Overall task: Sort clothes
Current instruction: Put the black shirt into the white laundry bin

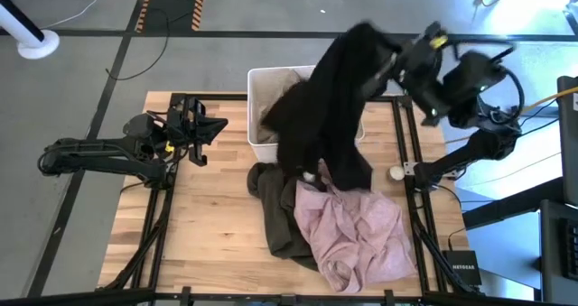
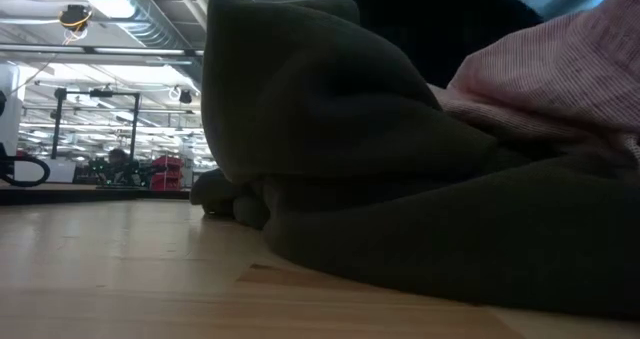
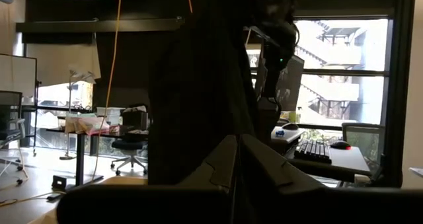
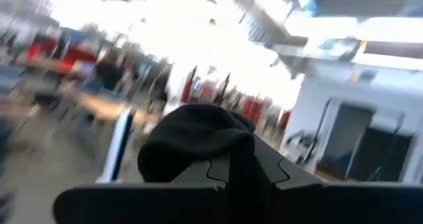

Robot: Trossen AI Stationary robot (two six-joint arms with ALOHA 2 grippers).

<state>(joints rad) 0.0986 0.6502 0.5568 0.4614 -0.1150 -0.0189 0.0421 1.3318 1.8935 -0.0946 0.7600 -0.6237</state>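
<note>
The right gripper (image 4: pixel 231 168) is hanging high over the far right part of the table, its two dark fingers clamped together on a bunched fold of the soft black fabric garment (image 1: pixel 330 98). In the right wrist view that black cloth (image 4: pixel 195 141) is bulging out just past the closed fingertips. From the grip the garment is draping down and toward the table's middle, covering much of the white rectangular plastic bin (image 1: pixel 262 85) at the far edge and hiding part of its contents; a bit of beige-tan fabric (image 1: pixel 280 82) is showing inside the bin. The garment's lower end is reaching the pile in front of the bin, where a small white tag (image 1: pixel 310 176) is showing.

On the light wooden table (image 1: pixel 203 216) in front of the bin, the light pink crumpled garment (image 1: pixel 357 229) is lying on top of the large dark olive-brown garment (image 1: pixel 280 216), which is spreading out to its left and filling most of the low view (image 2: pixel 400 179).

The left gripper (image 1: pixel 209 127) is waiting above the table's left side, well apart from the clothes, its fingers pressed together on nothing.
</note>
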